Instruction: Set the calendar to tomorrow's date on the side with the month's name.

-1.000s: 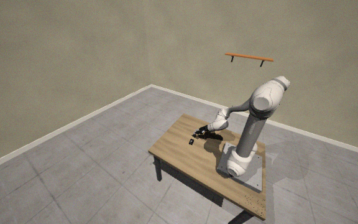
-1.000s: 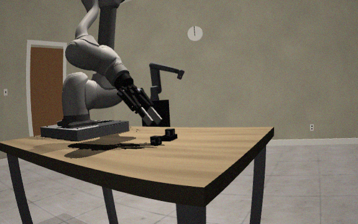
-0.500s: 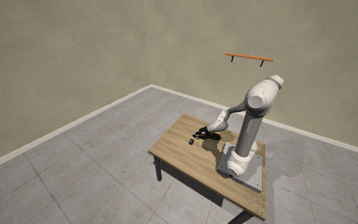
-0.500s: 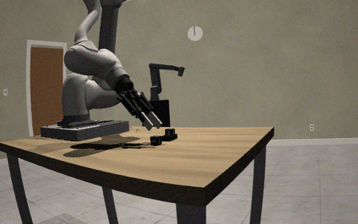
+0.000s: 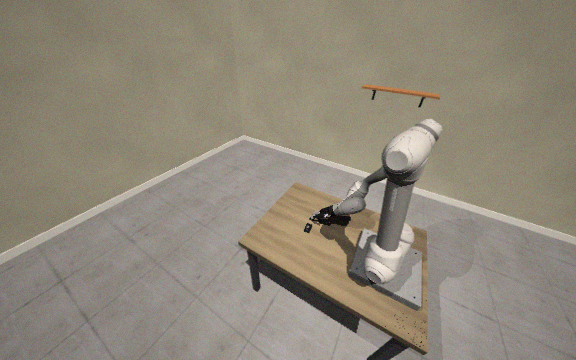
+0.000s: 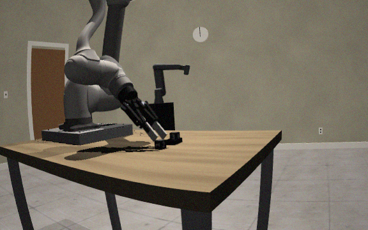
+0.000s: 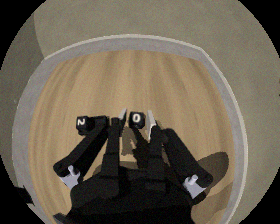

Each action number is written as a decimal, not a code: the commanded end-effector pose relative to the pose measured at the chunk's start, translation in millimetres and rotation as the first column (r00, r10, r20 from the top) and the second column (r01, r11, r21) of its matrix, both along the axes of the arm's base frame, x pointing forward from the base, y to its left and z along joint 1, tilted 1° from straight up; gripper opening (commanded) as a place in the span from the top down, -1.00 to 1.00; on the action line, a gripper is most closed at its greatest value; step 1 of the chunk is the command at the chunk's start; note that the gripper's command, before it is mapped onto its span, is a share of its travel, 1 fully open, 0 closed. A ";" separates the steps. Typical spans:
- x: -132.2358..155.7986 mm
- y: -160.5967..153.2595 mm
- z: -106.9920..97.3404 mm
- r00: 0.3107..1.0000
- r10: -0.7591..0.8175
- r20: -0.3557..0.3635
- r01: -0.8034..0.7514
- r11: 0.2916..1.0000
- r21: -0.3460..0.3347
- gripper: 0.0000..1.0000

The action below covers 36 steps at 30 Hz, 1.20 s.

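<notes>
My gripper [image 6: 159,137] points steeply down at the table, its fingers partly open with nothing held. A dark digit cube [image 6: 160,144] lies on the table right under the fingertips. In the wrist view this cube [image 7: 136,119] shows a white "0" between the two fingertips. The small dark tray [image 6: 174,140], which seems to hold the other cube, stands just beside it. In the wrist view the tray [image 7: 83,123] lies left of the fingers with a white digit showing. From the top view the gripper [image 5: 319,216] hides the loose cube, and the tray [image 5: 308,227] lies beside it.
The arm's grey base plate [image 6: 86,132] sits at one end of the table. A black stand with an arm [image 6: 163,105] rises behind the table. The table edge [image 6: 245,166] is well away from the cubes.
</notes>
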<state>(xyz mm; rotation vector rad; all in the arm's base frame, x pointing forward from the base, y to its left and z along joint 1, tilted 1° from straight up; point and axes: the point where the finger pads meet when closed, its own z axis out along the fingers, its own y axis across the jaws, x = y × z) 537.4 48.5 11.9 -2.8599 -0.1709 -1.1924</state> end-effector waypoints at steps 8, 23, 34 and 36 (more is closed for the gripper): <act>0.2 0.0 -14.6 1.000 0.000 0.001 0.000 1.000 0.000 0.44; 0.3 -0.1 -25.0 1.000 0.000 0.001 0.000 1.000 0.000 0.44; 0.3 -0.1 -25.7 1.000 0.000 0.001 0.000 1.000 0.000 0.44; 0.3 -0.1 -25.7 1.000 0.000 0.001 0.000 1.000 0.000 0.44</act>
